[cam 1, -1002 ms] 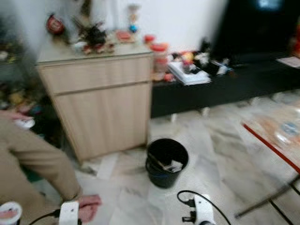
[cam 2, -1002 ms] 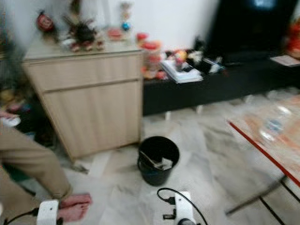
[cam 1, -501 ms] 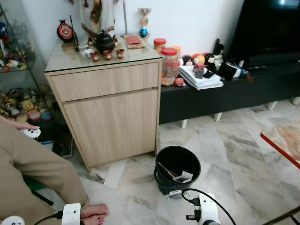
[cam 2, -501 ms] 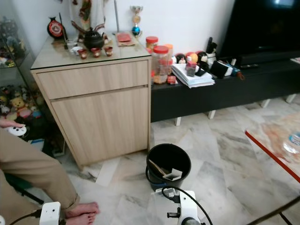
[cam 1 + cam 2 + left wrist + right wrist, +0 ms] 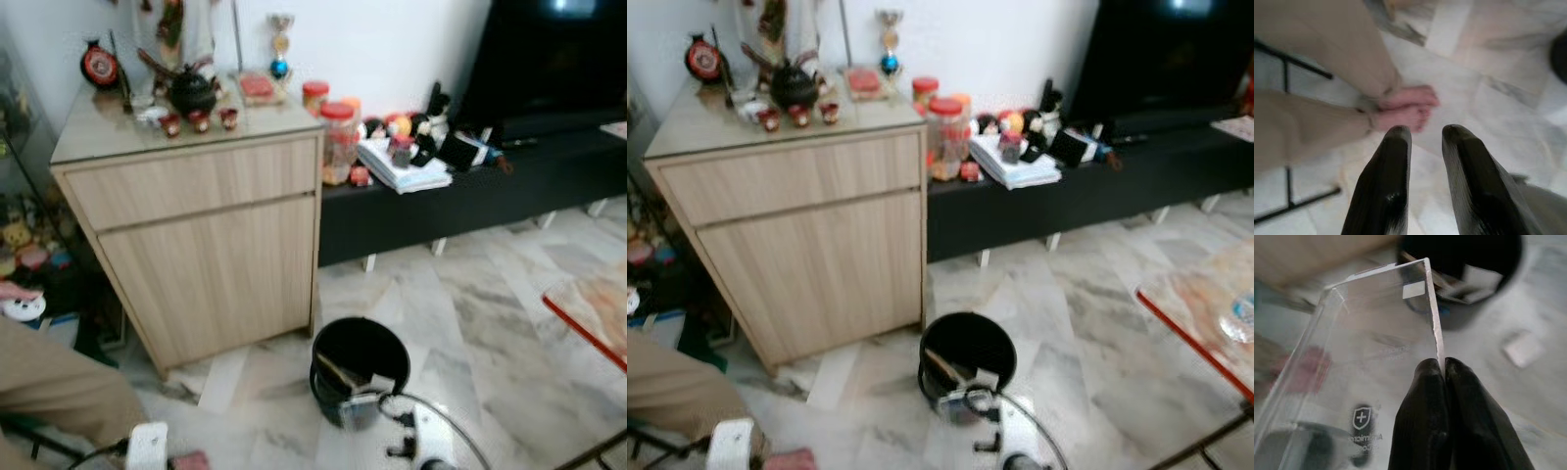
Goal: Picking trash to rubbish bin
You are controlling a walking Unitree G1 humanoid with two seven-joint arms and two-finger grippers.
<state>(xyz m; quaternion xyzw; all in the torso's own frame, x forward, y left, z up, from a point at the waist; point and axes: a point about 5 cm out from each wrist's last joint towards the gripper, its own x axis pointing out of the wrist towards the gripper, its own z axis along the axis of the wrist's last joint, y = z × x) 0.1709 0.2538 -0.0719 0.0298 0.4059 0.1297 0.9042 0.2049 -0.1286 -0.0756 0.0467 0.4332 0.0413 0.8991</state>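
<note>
My right gripper (image 5: 1444, 366) is shut on the edge of a clear plastic box (image 5: 1371, 347) with a small shield logo. The box (image 5: 359, 408) is held up just in front of the black rubbish bin (image 5: 362, 364), close to its near rim. The bin (image 5: 1459, 254) holds a stick and a few scraps of paper and card. My left gripper (image 5: 1426, 132) hangs low over the marble floor, open by a narrow gap, with nothing between its black fingers (image 5: 1391, 171).
A person in beige trousers (image 5: 59, 392) sits at the left, bare feet (image 5: 1408, 105) just beyond my left gripper. A wooden cabinet (image 5: 206, 235) stands behind the bin, beside a black TV bench (image 5: 470, 196). A red-edged table (image 5: 593, 313) is on the right. A white scrap (image 5: 1522, 347) lies on the floor.
The camera has shifted and the picture is blurred again. The clear box stays in my right gripper at the bin's near side. The person's foot sits lower in the picture.
</note>
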